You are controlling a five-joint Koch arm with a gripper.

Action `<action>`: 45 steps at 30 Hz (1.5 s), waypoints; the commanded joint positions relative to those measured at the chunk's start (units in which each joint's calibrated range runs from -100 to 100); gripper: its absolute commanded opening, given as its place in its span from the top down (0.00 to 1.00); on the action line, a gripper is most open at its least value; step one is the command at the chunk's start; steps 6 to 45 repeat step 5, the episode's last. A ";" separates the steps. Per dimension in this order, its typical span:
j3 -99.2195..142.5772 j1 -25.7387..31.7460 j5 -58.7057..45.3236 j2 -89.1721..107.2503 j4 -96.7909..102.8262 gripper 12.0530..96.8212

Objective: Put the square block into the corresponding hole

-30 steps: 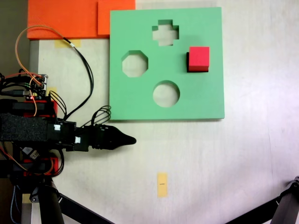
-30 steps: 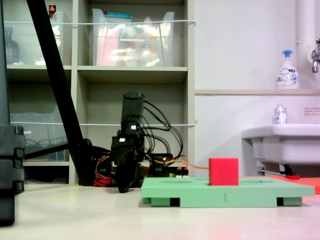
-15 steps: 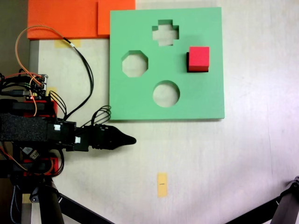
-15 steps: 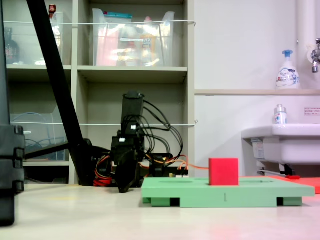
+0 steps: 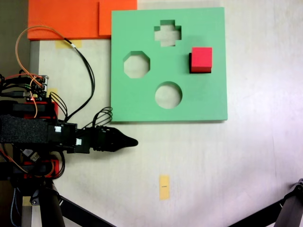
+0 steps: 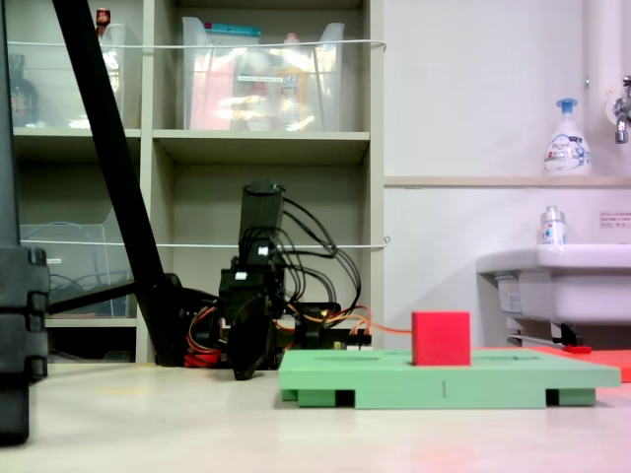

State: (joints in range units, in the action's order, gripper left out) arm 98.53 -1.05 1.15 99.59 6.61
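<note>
Block: the red cube sat on the green board; looked light, soft foam; you'd pinch opposite flat sides.
Claw: gripper rested well away; you couldn't tell its jaw state.

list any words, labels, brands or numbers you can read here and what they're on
No text reads clearly in either fixed view.
Soap pump bottle on the ledge: blue label print, too small to read.
White sign on the wall at the right edge: red marks, too blurred to read.
Small bottle on the sink: label unreadable.
Green foam board and square block: no markings.
</note>
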 commanded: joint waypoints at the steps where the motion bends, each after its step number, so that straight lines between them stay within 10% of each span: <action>1: 1.47 0.00 -0.05 0.41 -5.50 0.57; 45: 1.47 0.00 -0.05 0.41 -5.40 0.57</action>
